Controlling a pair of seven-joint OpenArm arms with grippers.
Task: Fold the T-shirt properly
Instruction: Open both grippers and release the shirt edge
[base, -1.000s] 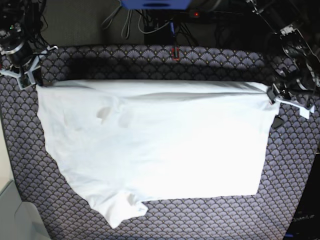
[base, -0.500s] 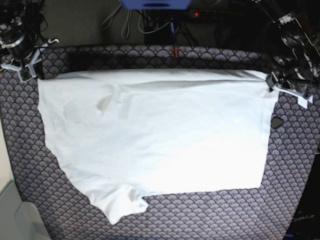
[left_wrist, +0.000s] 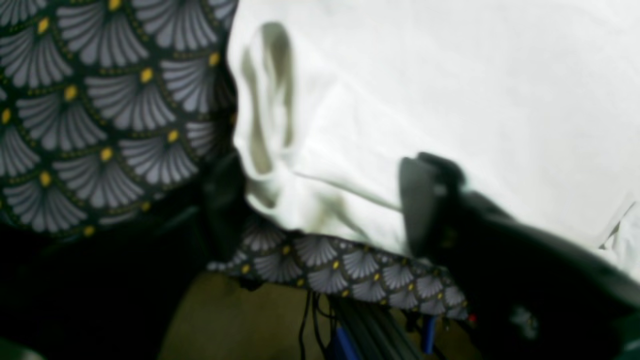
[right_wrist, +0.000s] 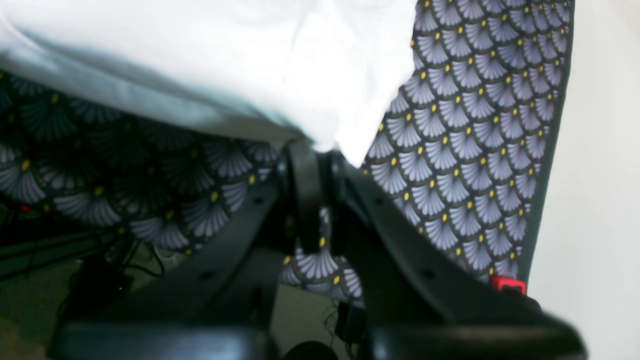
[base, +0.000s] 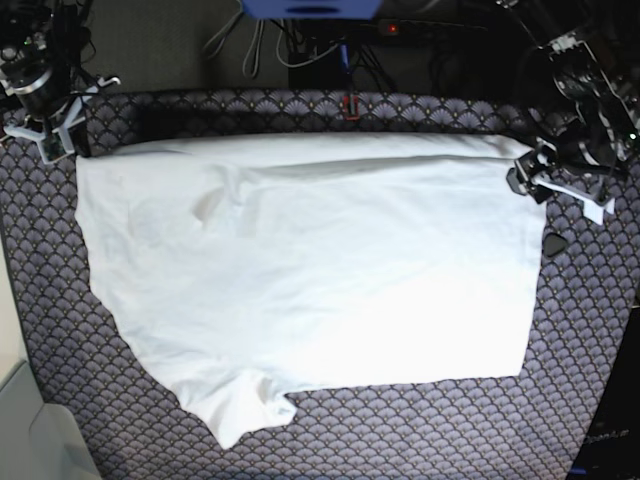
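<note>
The T-shirt (base: 320, 270) is plain white with no print; folds show pale grey shading. The cloth (base: 420, 430) covering the surface is dark purple-grey, printed with repeating scallop fans in light grey; wrist views show a small yellow dot at the base of each fan. The left tool (base: 530, 178) is black with white parts. The right tool (base: 50, 125) is black with pale grey-white parts. A blue object (base: 310, 8) sits at the far edge. A small red light (base: 391, 29) glows beside it.
</note>
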